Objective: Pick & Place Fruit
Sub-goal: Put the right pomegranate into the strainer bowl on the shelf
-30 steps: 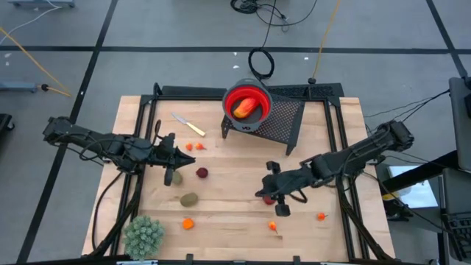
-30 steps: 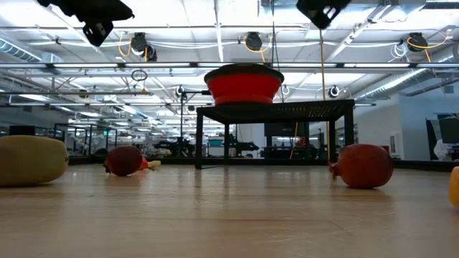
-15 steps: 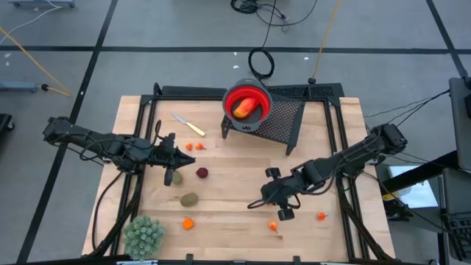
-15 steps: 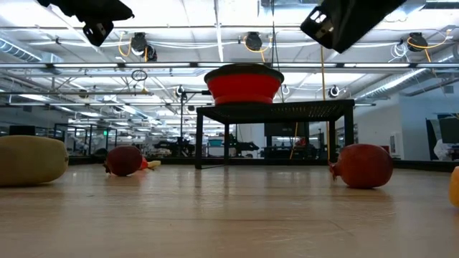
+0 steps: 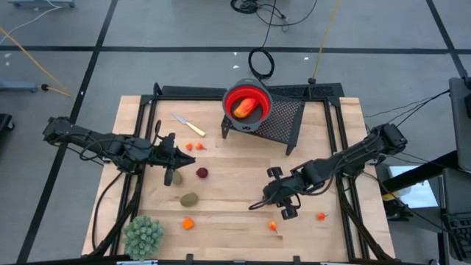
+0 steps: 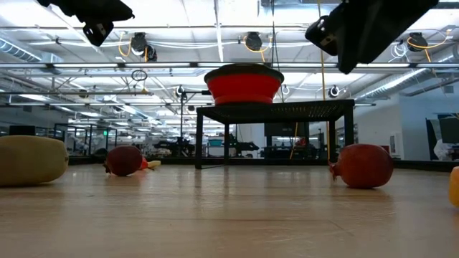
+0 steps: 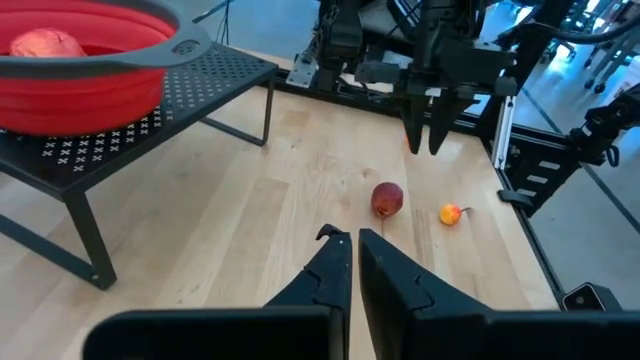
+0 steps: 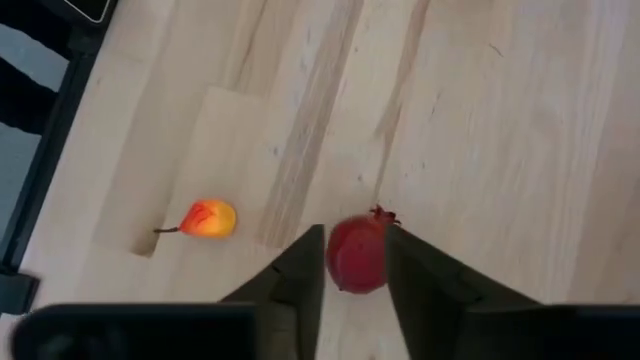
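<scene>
Right gripper [image 8: 355, 262] hangs part-open, well above the dark red round toy fruit [image 8: 357, 253] at worktop 5 o'clock. Left gripper [image 7: 354, 252] closed, empty. Risk: round fruit may roll or squirt out if the fingers close off-centre.

High view looks straight down on the table [image 5: 235, 158]; low view skims its surface. Both wrist views share one red fruit [image 7: 387, 199].
</scene>
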Tool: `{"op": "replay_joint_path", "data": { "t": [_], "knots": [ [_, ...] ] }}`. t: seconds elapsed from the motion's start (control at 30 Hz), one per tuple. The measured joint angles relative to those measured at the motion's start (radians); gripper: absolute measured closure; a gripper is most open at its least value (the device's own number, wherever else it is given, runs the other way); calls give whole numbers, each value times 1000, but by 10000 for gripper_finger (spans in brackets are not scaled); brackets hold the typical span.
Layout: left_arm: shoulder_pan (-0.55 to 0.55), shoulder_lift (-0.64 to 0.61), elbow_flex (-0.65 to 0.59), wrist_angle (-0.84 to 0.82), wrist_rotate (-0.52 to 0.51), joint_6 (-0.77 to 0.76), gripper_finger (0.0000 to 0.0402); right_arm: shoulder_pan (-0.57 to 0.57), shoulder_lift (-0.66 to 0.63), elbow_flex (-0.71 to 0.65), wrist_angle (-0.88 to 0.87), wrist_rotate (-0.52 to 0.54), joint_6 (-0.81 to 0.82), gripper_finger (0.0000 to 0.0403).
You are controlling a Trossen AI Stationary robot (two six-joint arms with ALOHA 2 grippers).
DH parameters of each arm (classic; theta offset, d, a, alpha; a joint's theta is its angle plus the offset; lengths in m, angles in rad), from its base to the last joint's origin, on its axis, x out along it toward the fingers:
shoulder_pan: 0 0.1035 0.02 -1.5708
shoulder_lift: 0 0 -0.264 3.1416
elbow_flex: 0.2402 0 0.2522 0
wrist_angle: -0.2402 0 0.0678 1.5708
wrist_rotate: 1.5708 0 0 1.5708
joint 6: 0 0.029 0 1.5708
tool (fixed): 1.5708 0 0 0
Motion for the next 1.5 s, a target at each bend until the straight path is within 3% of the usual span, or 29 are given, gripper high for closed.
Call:
{"op": "replay_joint_path", "data": {
  "t": [0.33,0.57,0.93,1.5],
  "knots": [
    [0,0,0,0,0,-1,380,-1,0,-113,146,1,37,163],
    [0,0,1,0,0,-1,380,-1,0,-181,197,1,69,107],
    [0,0,1,0,-2,-1,380,-2,0,-286,351,59,147,89],
    [1,0,1,0,-3,9,380,-14,0,-381,481,42,180,89]
  ]
}}
